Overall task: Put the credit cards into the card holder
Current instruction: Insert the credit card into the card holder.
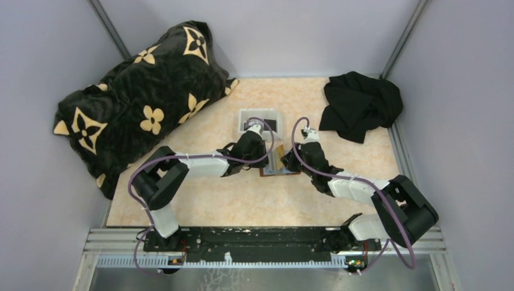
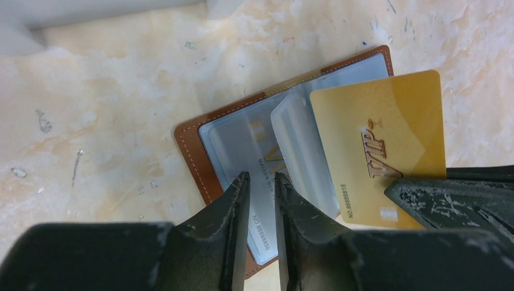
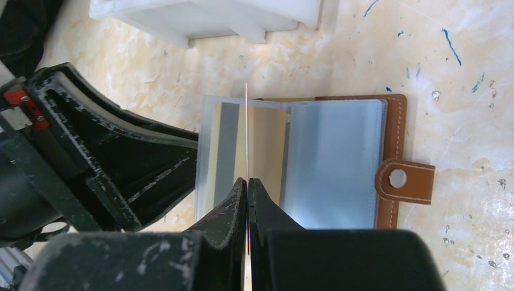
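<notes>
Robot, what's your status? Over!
Right hand shut on gold card, edge-on over open card holder. Left hand narrowly open over it. Nothing blocking.

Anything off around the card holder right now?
Gold card, pinched in the right gripper, hangs skewed over the card holder, in no pocket; one clear sleeve is lifted.

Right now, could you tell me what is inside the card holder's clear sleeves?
One silver card shows inside a sleeve of the card holder. The gold card in the right gripper covers the sleeves beneath it.
</notes>
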